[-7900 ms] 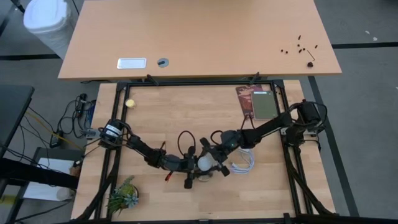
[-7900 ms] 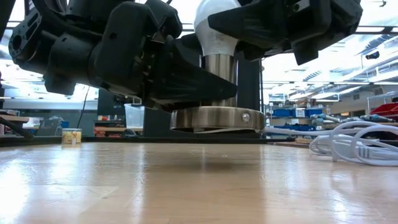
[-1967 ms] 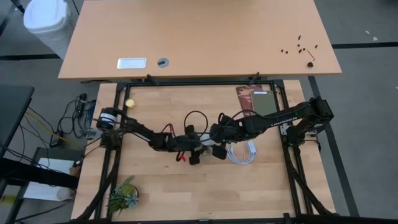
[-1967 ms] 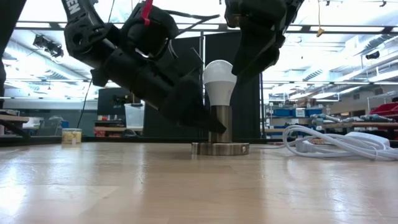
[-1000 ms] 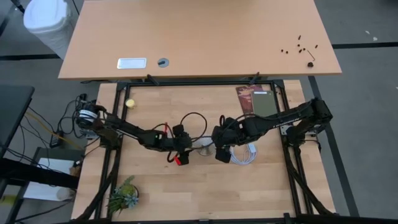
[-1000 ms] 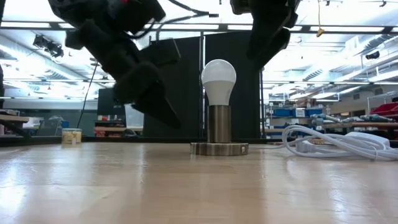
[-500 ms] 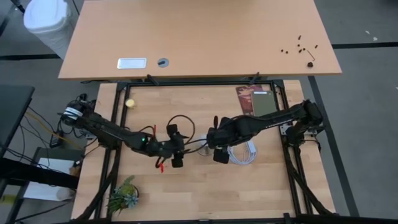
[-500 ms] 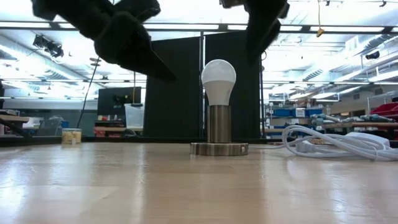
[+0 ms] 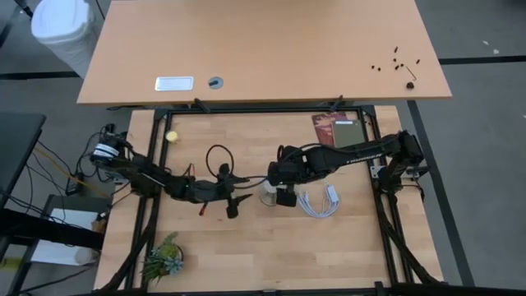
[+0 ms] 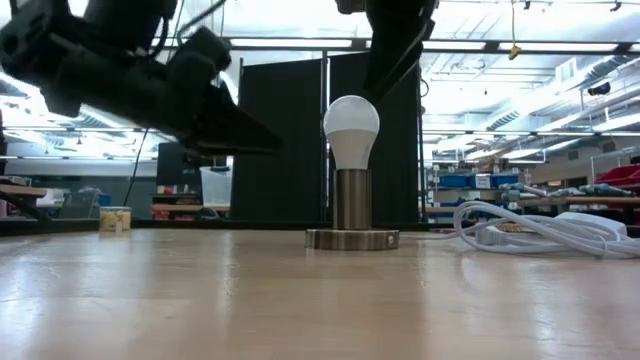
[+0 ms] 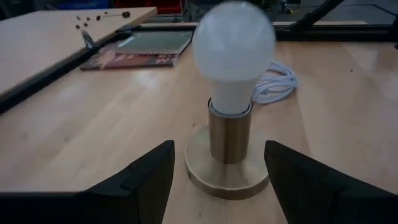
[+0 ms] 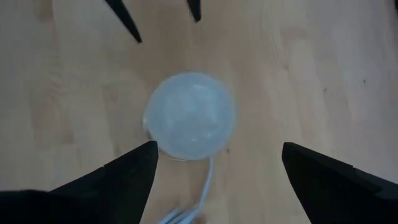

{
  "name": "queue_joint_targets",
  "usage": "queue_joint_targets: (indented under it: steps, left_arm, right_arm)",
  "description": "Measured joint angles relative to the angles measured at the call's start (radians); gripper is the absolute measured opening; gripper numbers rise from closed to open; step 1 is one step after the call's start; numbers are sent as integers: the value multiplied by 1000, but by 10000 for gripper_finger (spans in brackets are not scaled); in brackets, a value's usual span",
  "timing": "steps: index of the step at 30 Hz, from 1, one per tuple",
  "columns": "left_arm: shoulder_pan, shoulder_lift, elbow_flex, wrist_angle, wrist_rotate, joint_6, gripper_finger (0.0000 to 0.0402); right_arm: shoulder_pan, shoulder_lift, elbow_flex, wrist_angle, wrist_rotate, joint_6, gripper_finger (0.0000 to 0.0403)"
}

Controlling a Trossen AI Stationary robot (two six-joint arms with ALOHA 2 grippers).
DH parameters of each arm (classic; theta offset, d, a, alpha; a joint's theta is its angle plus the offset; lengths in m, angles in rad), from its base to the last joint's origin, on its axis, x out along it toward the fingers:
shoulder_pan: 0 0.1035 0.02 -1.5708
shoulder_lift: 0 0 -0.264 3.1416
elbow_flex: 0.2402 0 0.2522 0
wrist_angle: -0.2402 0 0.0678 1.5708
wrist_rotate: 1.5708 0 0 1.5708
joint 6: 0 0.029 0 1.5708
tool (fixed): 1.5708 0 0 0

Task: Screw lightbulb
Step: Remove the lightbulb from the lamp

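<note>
The white lightbulb [image 10: 351, 125] stands upright in the metal socket [image 10: 351, 200], whose round base [image 10: 352, 238] rests on the wooden table; in the high view the lightbulb [image 9: 268, 194] is at mid-table. My left gripper [image 11: 217, 146] is open, level, on the bulb's left and apart from it, fingers pointing at it. My right gripper [image 12: 217, 152] is open above the bulb, pointing down, its fingers wide on either side of the dome [image 12: 189, 115] and clear of it.
A coiled white cable [image 9: 320, 201] lies right of the socket. A notebook [image 9: 341, 136] lies at the far right, a small jar with yellow contents [image 9: 172, 136] at the far left, a small plant [image 9: 164, 256] at the near left. A larger desk [image 9: 263, 49] stands beyond.
My left gripper has drawn back from the socket toward the table's left, risen and then levelled out, pointing at the bulb. My right gripper has shifted toward the table's far side, over the bulb. The bulb stays upright in the socket.
</note>
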Motion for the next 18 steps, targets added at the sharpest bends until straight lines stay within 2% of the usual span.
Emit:
queue_joint_targets:
  steps: [10, 18]
  left_arm:
    - [16, 323, 114, 219, 54, -19, 259]
    - [44, 411, 228, 226, 49, 14, 273]
  right_arm:
    - [-31, 0, 0, -7, -104, -83, 353]
    - [-40, 2, 0, -18, -105, -4, 353]
